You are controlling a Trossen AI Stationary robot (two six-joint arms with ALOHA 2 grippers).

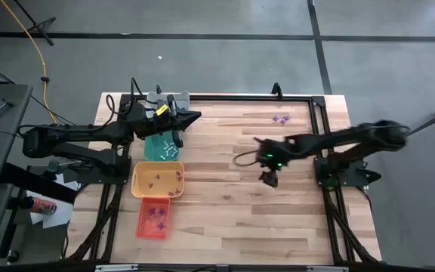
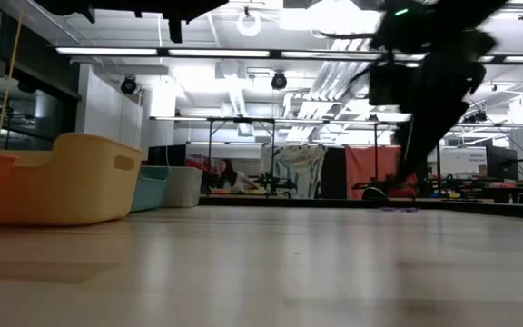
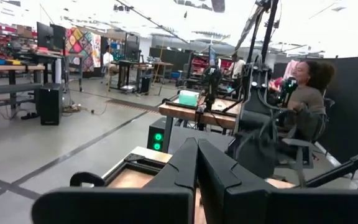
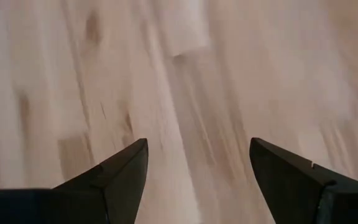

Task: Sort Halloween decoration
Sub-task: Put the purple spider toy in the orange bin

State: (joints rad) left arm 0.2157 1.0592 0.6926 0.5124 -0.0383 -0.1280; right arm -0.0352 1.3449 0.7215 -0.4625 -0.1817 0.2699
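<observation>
Four trays in a line: one grey tray (image 1: 168,99), one teal tray (image 1: 162,146), one yellow tray (image 1: 158,180), one orange tray (image 1: 153,217). One small cluster of purple trinkets (image 1: 280,119) lies at two o'clock on the surface (image 1: 225,219). Two arms.

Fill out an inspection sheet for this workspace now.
Surface: wooden table, mostly bare.
Job's things: purple trinkets loose at the far right; more in the yellow tray and orange tray; whitish ones in the teal tray.
Clutter: grey tray at the far edge.
Tools: left tool shut, above the teal tray; right tool open, empty, mid-table.
Cables: yellow cable on the floor.
Surroundings: seated person beyond the table.
</observation>
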